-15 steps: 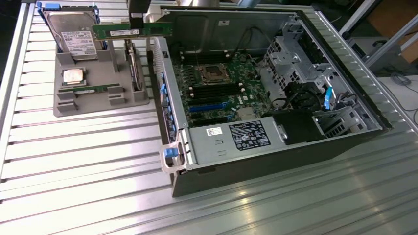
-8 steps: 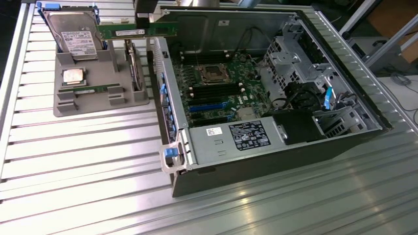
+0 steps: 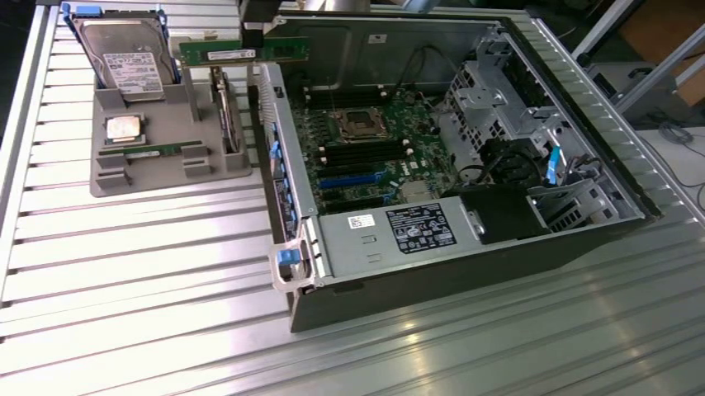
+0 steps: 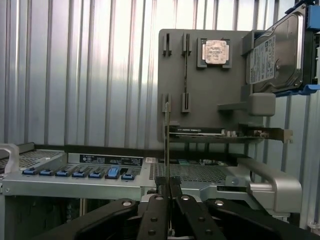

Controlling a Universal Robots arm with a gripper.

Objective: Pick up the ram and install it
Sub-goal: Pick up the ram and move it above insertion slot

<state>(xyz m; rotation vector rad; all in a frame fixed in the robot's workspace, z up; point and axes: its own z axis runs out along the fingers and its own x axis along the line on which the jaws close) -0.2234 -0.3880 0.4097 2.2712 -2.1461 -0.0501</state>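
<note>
I have the gripper (image 3: 254,35) closed narrow on the ram (image 3: 244,54), pinching it near the middle of its long upper edge, so that the stick hangs level and, I judge, does not tip to one end. The ram is in the air, clear of the grey tray (image 3: 144,177) and above the wall of the case (image 3: 289,165) that faces the tray. In the wrist view it stands edge-on as a thin line between the fingers (image 4: 152,215), which I believe keeps its contact edge free and pointing down toward the slots (image 3: 355,157).
</note>
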